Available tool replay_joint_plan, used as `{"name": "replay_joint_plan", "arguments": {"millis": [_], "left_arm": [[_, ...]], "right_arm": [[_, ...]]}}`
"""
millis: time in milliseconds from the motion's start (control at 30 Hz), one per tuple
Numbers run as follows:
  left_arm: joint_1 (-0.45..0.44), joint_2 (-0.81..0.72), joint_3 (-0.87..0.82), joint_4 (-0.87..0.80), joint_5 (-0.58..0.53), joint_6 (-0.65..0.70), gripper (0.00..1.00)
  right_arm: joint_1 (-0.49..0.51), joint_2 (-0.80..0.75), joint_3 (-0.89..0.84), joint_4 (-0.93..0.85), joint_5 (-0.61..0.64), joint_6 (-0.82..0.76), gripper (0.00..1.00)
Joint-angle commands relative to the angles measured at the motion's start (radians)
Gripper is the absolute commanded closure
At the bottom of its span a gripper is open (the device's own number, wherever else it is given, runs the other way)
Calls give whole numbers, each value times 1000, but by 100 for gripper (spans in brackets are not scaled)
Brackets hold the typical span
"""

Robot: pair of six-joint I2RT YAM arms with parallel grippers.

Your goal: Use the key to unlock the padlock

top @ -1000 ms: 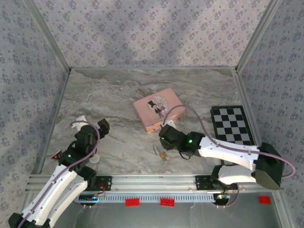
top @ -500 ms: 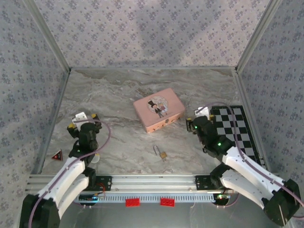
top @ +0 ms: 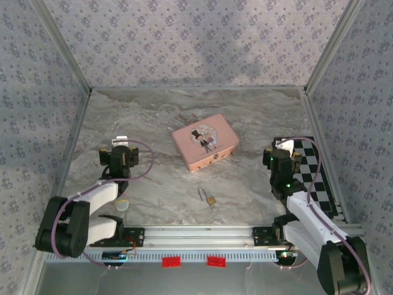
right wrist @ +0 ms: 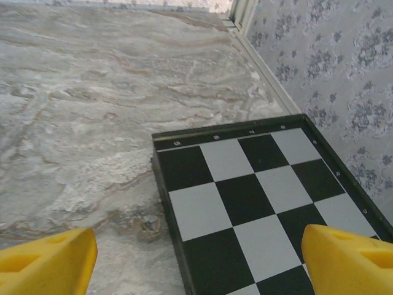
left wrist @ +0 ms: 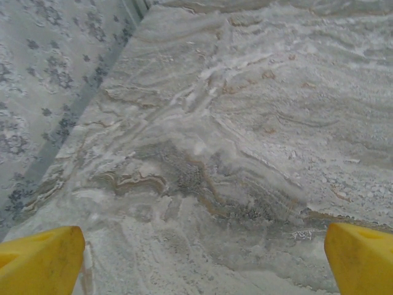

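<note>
Your padlock (top: 210, 200) sits on the marble table (top: 153, 117) near the front rail, between the arms and apart from the pink tin (top: 206, 141) (too tiny to tell if the shackle's latched). Left gripper (left wrist: 202, 261) and right gripper (right wrist: 199, 258) are both spread wide and hold nothing, with their yellow fingertips (right wrist: 46, 258) cropped at the frame corners.

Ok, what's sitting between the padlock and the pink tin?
Nothing. In the top view, the stretch from the padlock up to the pink tin is bare marbled tabletop.
</note>
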Motion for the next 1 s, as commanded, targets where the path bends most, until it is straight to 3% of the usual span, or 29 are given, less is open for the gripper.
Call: {"name": "replay_joint_plan", "arguments": {"millis": [0,133,267,333,400,433,500,567,600,633,667,967], "left_arm": [[15,57,42,98,54,49,0],[41,101,44,177,104,67,0],[59,161,51,275,147,77,0],[66,191,87,246,171,61,0],[84,264,55,396,218,49,0],[97,283,39,453,165,19,0],[165,260,20,424,260,-50,0],[172,330,-3,545,269,-48,0],[167,340,22,516,286,-31,0],[167,316,73,370,311,-31,0],[190,320,72,382,356,-40,0],[197,322,73,384,353,-49,0]], "right_arm": [[-43,96,-41,198,-44,-32,12],[-61,240,-31,332,-72,-94,12],[-93,299,-56,491,-128,-120,11],[-116,314,-62,534,-150,-126,10],[-127,333,-62,569,-172,-157,11],[-127,350,-60,589,-180,-182,10],[-127,375,-62,633,-195,-212,10],[-130,389,-64,661,-224,-228,10],[-133,399,-68,683,-245,-236,10],[-136,407,-65,696,-266,-261,10],[-138,412,-55,680,-276,-281,10],[-162,399,-44,635,-377,-285,9]]}}
